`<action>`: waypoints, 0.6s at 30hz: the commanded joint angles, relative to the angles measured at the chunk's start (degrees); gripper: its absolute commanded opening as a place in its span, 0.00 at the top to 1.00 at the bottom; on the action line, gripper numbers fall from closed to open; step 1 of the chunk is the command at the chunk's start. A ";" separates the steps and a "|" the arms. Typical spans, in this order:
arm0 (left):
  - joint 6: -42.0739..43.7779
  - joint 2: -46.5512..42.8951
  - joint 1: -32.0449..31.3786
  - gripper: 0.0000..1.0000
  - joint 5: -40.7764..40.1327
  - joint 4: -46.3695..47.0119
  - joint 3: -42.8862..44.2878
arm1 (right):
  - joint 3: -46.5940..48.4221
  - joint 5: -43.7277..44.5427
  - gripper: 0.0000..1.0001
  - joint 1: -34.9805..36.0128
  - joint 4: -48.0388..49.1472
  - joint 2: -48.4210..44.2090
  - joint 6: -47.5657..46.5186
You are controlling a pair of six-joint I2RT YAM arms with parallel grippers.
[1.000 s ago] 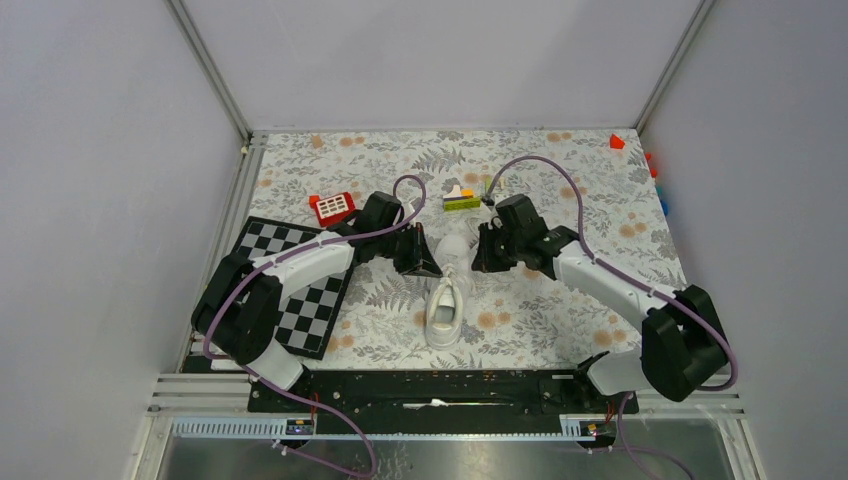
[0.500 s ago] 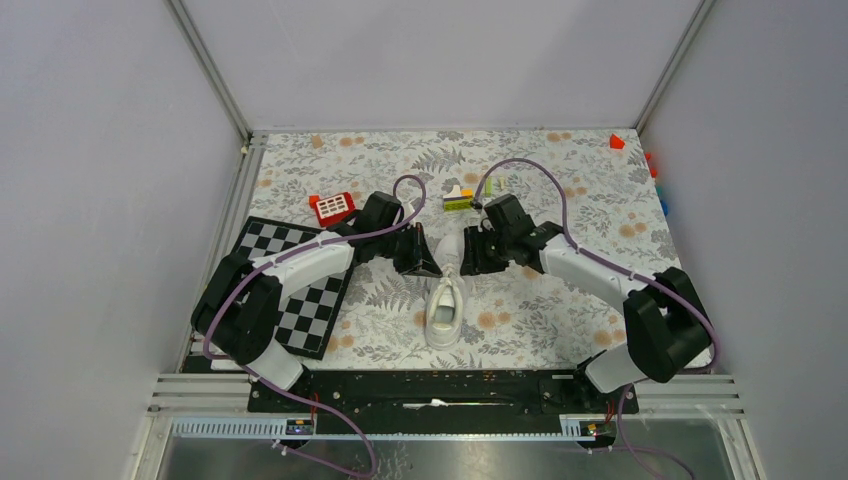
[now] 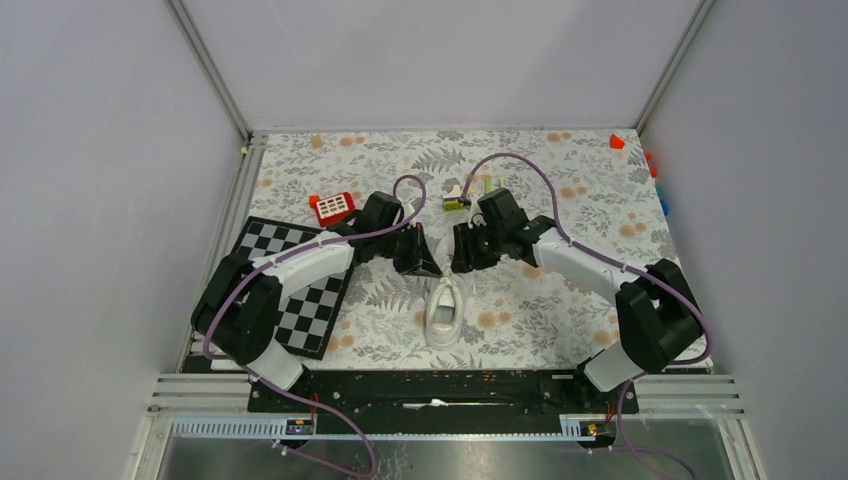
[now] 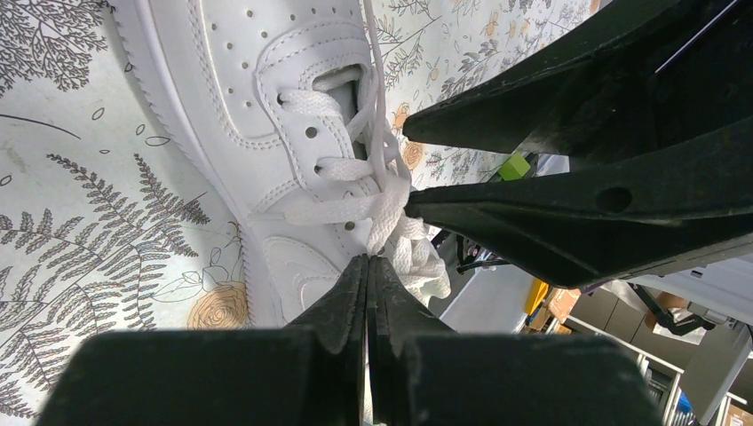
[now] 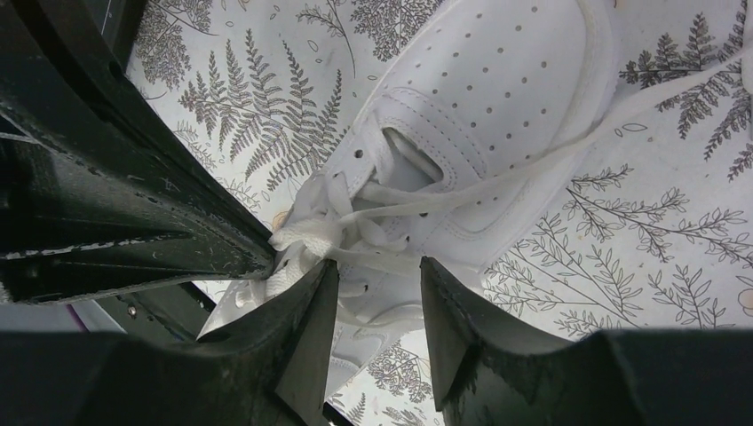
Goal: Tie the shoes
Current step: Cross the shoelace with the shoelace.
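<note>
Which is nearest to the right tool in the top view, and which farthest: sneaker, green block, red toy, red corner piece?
From the right tool:
1. Sneaker, right at its tips, on the near side.
2. Green block, just beyond it.
3. Red toy, off to the left.
4. Red corner piece, back right.

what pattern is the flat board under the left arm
Black-and-white checkerboard, clearest in the top external view.
</note>
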 commanded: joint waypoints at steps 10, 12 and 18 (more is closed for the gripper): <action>1.65 -0.98 -0.15 1.00 1.71 -1.27 1.65 | 2.97 1.54 0.79 1.05 3.34 3.88 -2.20; 1.70 -1.09 -0.15 1.00 1.63 -1.49 1.70 | 1.95 2.61 0.92 1.05 3.77 2.97 -1.59; 2.01 -1.24 -0.13 1.00 1.28 -1.96 1.70 | -2.45 9.29 1.00 1.02 5.01 -3.42 -0.03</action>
